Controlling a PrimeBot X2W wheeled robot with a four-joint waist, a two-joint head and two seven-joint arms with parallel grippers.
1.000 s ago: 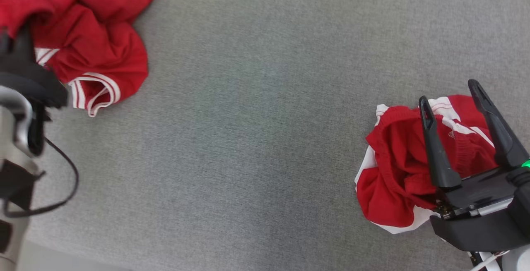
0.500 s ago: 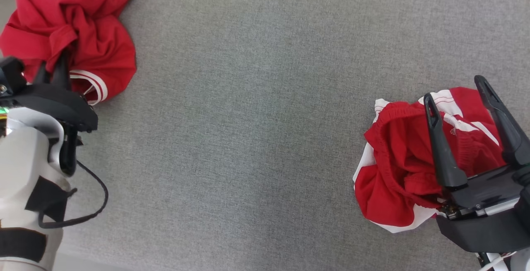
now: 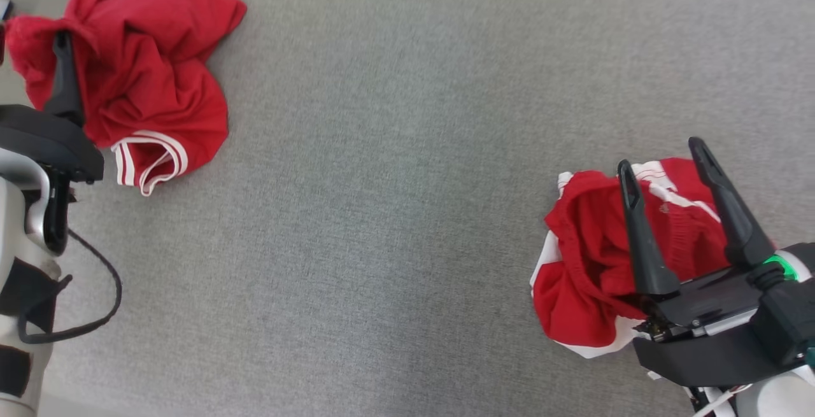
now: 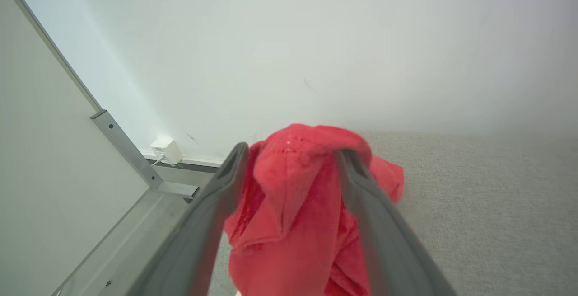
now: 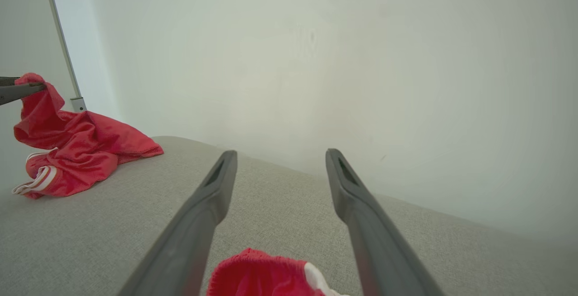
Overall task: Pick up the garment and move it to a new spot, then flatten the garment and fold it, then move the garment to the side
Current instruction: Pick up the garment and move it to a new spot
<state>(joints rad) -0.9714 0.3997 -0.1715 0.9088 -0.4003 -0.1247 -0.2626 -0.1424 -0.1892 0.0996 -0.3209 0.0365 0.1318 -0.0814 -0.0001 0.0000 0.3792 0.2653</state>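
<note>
A crumpled red garment (image 3: 153,73) with a white-striped cuff lies at the far left of the grey surface. One fold of it rises between the fingers of my left gripper (image 4: 291,153), whose jaws stand wide apart, open around the cloth (image 4: 289,205). In the head view one left finger (image 3: 62,67) shows against the red cloth. A second red garment (image 3: 586,258) with white panels lies bunched at the near right. My right gripper (image 3: 660,155) hovers over it, open, with nothing between its fingers (image 5: 212,196).
The grey fabric surface (image 3: 407,181) stretches between the two garments. Its left edge runs close by the left garment, with a metal frame (image 4: 126,151) and a small white plug (image 4: 166,150) beyond it. A white wall (image 5: 316,61) stands behind.
My left gripper's fingers, pinched together on the red cloth before, now stand wide apart. The head camera has shifted. The right gripper stays open over its garment.
</note>
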